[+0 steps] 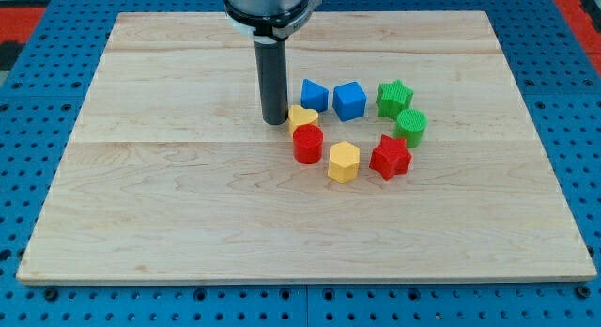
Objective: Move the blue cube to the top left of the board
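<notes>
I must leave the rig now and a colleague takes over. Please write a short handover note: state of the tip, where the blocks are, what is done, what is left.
Tip: my tip is down on the board, just at the view's left of the yellow heart, and left of the blue cube.
Blocks: all eight lie in a ring at the board's centre right. The blue cube is at the ring's top, between the other blue block and the green star.
Done: nothing shows yet; the cube is not in the top left.
Left: get the tip to the cube's right side, then push it toward the top left, probably clear of the other blue block.
</notes>
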Motion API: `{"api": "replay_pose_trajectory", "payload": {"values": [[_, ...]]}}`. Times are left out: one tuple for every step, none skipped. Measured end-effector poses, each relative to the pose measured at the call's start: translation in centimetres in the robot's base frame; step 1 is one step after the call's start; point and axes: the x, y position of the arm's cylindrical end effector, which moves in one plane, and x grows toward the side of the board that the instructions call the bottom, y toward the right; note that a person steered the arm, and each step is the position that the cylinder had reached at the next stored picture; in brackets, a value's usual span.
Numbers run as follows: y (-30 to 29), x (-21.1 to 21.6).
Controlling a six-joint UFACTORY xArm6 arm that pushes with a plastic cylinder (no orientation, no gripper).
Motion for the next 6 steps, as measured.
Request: {"api": "replay_pose_trajectory", "payload": {"values": [[-0.6,-0.5],[-0.6,-0.6],[-1.1,-2.4],[1.7,-8.4],[9.4,-11.4],[23.6,-8.9]]}}
